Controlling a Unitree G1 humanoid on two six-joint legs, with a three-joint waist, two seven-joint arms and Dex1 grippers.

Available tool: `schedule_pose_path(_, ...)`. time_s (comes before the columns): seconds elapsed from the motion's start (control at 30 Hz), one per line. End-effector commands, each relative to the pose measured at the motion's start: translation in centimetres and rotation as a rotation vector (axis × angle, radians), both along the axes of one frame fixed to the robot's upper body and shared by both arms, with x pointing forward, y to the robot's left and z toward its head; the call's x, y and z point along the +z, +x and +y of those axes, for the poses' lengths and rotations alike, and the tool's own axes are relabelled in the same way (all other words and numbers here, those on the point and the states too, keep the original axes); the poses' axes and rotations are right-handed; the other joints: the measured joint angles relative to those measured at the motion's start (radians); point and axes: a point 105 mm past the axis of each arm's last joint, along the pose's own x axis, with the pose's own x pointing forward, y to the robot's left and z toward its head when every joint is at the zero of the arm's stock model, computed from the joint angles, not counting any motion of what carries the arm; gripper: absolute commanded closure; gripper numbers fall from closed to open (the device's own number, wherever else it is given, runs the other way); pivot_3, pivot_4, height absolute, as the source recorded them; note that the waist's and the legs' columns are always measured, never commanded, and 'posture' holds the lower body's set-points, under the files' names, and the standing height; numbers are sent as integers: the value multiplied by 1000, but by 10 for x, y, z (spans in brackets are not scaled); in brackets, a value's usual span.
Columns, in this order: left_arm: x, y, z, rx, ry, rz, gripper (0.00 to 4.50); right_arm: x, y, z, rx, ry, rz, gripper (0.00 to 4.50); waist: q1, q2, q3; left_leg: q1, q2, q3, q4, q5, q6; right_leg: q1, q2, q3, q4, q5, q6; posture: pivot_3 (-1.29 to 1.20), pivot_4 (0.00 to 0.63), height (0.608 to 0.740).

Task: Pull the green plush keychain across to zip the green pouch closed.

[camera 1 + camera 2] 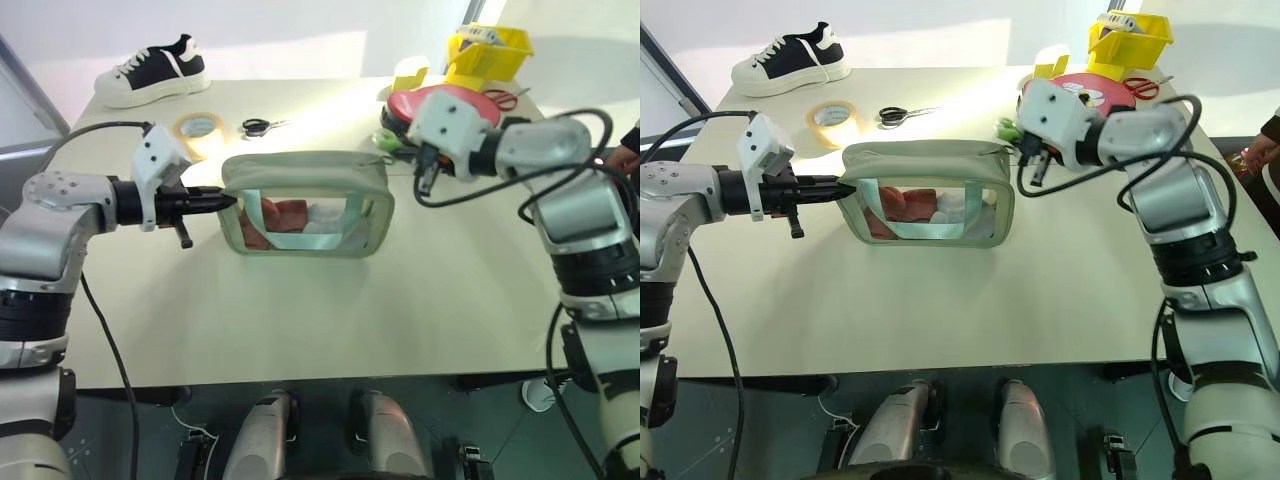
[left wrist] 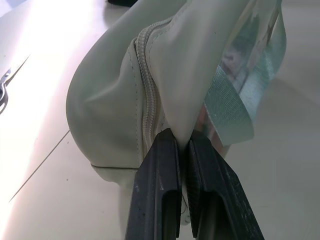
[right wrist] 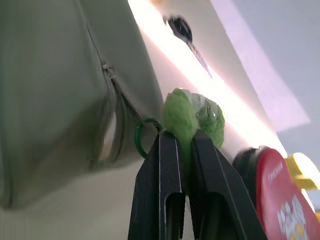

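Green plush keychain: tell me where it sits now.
The green plush keychain is pinched in the right gripper at the green pouch's right end, beside the red disc.

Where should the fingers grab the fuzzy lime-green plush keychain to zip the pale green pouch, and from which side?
Grip the fuzzy lime-green plush keychain across its soft body, coming from the pouch's right end. It hangs off that end of the pale sage-green soft pouch on a small green ring, so it squashes between the fingers. The right gripper is shut on it this way, while the left gripper pinches the opposite end.
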Motion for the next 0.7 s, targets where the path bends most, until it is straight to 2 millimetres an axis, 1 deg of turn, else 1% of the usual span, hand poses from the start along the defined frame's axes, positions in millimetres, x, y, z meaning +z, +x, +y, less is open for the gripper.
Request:
schedule_pose_path(0.03,9,-3,0,2,-7,-26,4500,3,-3,-24,-113,62,-56,4450,1,0,0,0,0,0,0,0,0,0,0,0,0,0,0,0,150,740)
schedule_pose_path(0.1,8,-3,0,4,-8,-24,4500,-8,-2,-26,-134,90,-35,4450,1,0,0,0,0,0,0,0,0,1,0,0,0,0,0,0,150,740)
schedule_pose_path(0.17,8,-4,0,7,-9,-20,4500,-41,1,-19,-154,145,33,4450,0,-1,-1,0,0,0,0,0,0,1,0,0,0,0,0,0,150,740)
schedule_pose_path(0.2,8,-4,0,9,-9,-18,4500,-53,1,-14,-160,170,60,4450,0,-1,-1,1,1,0,1,0,0,1,0,0,0,0,0,0,150,740)
schedule_pose_path(0.23,8,-4,1,10,-9,-18,4500,-60,2,-11,-164,185,75,4450,-1,-1,-1,1,1,0,1,0,0,2,0,0,-1,0,0,0,150,740)
schedule_pose_path(0.3,9,-5,1,14,-10,-17,4500,-74,3,6,-156,286,129,4450,-1,-1,-1,1,1,0,1,0,0,2,0,1,0,0,0,0,150,740)
schedule_pose_path(0.37,9,-5,1,16,-10,-17,4500,-84,4,19,-150,344,167,4450,-1,-1,-1,1,1,0,1,0,0,2,0,1,0,0,0,0,150,740)
schedule_pose_path(0.43,8,-6,1,17,-10,-16,4500,-93,4,28,-147,369,194,4450,-2,-1,-1,1,1,-1,1,0,0,2,1,1,0,0,0,0,150,740)
schedule_pose_path(0.5,8,-8,2,22,-9,-15,4500,-99,4,33,-143,376,214,4450,-2,-1,-1,1,1,-1,1,0,0,2,1,1,0,0,0,0,150,740)
schedule_pose_path(0.6,9,-9,3,27,-9,-15,4500,-100,4,32,-141,374,222,4450,-2,-1,-1,1,1,-1,1,0,0,2,1,1,0,0,0,0,150,740)
schedule_pose_path(0.67,8,-9,3,30,-9,-14,4500,-98,4,26,-139,347,222,4450,-2,-1,-1,2,1,0,1,0,0,2,1,1,0,0,0,0,150,740)
schedule_pose_path(0.7,8,-9,3,32,-9,-14,4500,-97,4,24,-138,337,221,4141,-2,-1,-1,2,1,-1,1,0,0,2,1,1,0,0,0,0,150,740)
